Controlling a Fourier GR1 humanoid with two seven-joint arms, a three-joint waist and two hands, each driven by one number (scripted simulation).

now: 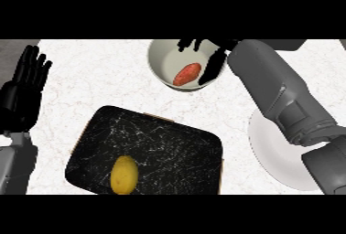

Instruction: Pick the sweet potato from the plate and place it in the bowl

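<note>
The orange-red sweet potato (187, 74) lies inside the white bowl (162, 57) at the top middle of the counter. My right hand (215, 55) hovers over the bowl's right side with its fingers spread and relaxed, just right of the sweet potato and holding nothing. A white plate (273, 160) sits at the right, partly hidden under my right forearm, and nothing shows on its visible part. My left hand (24, 87) rests open at the left edge, fingers up.
A black marbled tray (155, 137) lies tilted in the lower middle, with a yellow potato-like item (124, 174) on its near part. The counter top (94, 73) is white marble.
</note>
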